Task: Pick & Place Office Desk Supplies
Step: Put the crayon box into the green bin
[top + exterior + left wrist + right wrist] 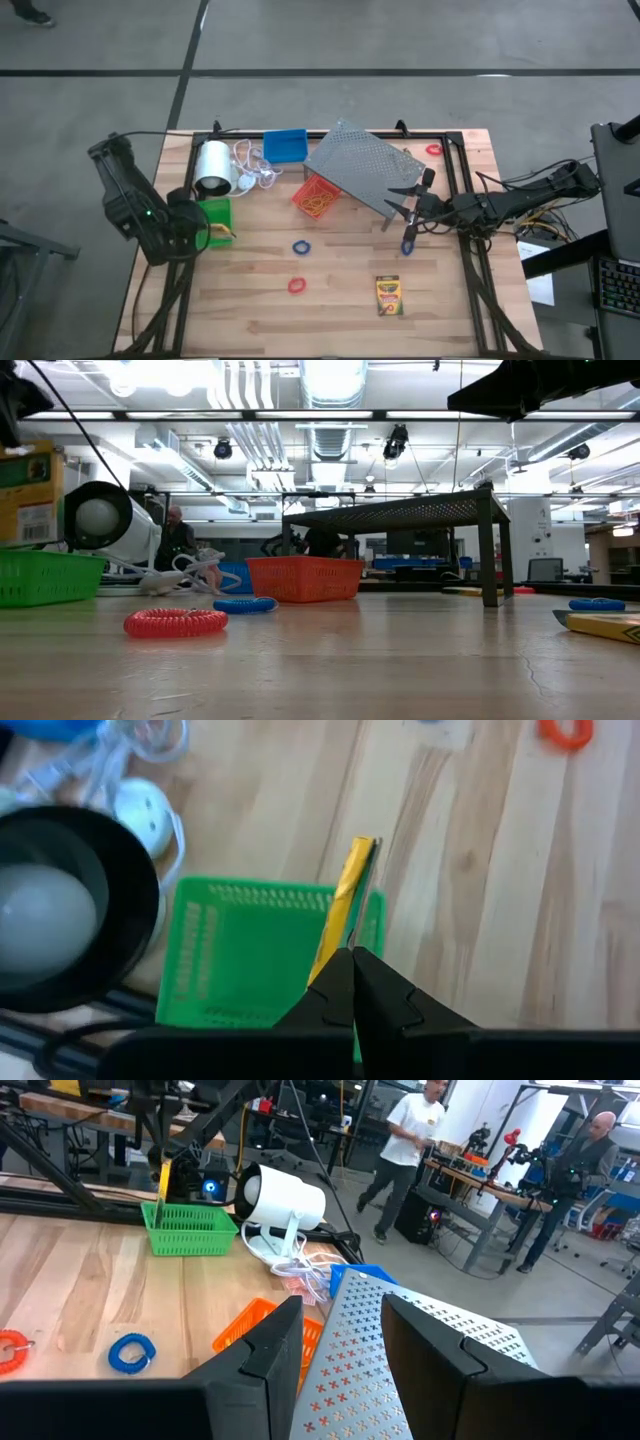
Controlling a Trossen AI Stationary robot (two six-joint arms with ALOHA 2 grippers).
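So the crayon box (345, 905) is pinched on edge in the left tool (352, 982), fingers clamped tight on it, hanging right over the green bin (214, 216) near the counter's left edge. Looks like the drop-off step to me: next it just needs to lower a bit and let go so the box lands inside, not on the rim. Right tool (407, 214) waits with fingers apart by the grey rack (365, 165), holding nothing. Second crayon box (388, 295) sits near the front edge.
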